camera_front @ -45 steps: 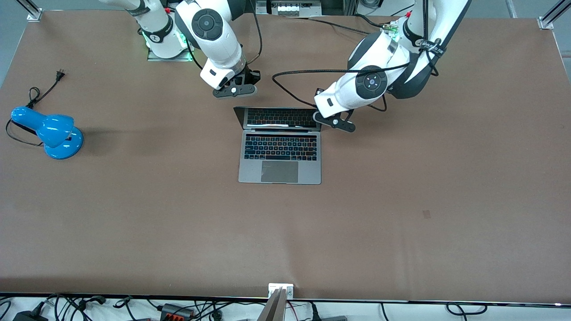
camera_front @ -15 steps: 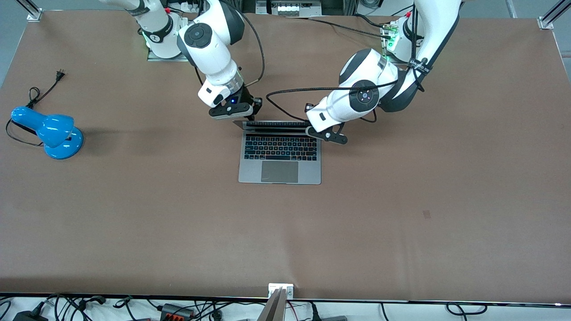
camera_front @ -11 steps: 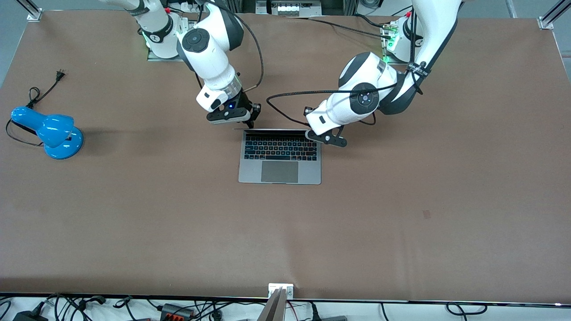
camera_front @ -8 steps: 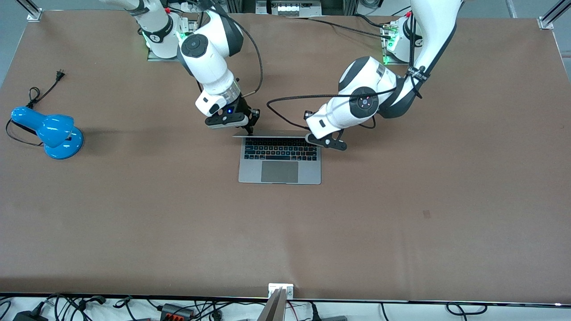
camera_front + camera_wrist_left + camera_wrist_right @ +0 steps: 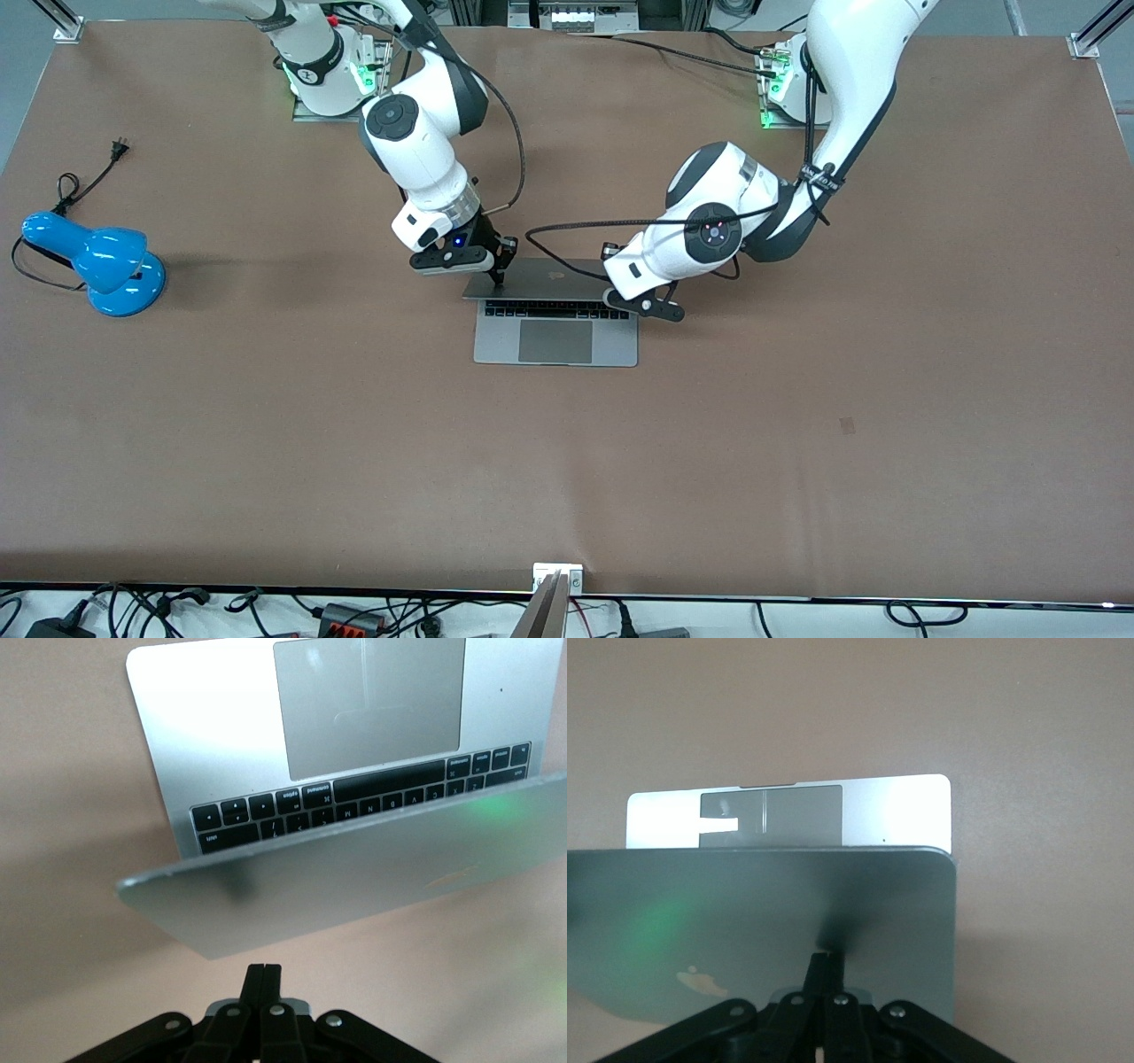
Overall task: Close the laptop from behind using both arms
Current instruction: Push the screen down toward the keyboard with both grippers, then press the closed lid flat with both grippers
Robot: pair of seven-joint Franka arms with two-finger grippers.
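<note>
Centrally, laptop (image 5: 555, 321) half-lowered on brown table (image 5: 797, 425), left end effector (image 5: 643, 304) and right end effector (image 5: 496, 268) clenched against lid.

Laptop (image 5: 555, 341) mid-table, lid tipped over its keys, a gripper at each lid corner, lamp (image 5: 97, 261) well apart toward the right arm's end

two white jointed arms with black joint bands and round dark caps. left arm (image 5: 709, 235): black cable looped alongside, strap with white lettering. right arm (image 5: 416, 142): black cable, small blue light near its wrist. green lights at both bases.
</note>
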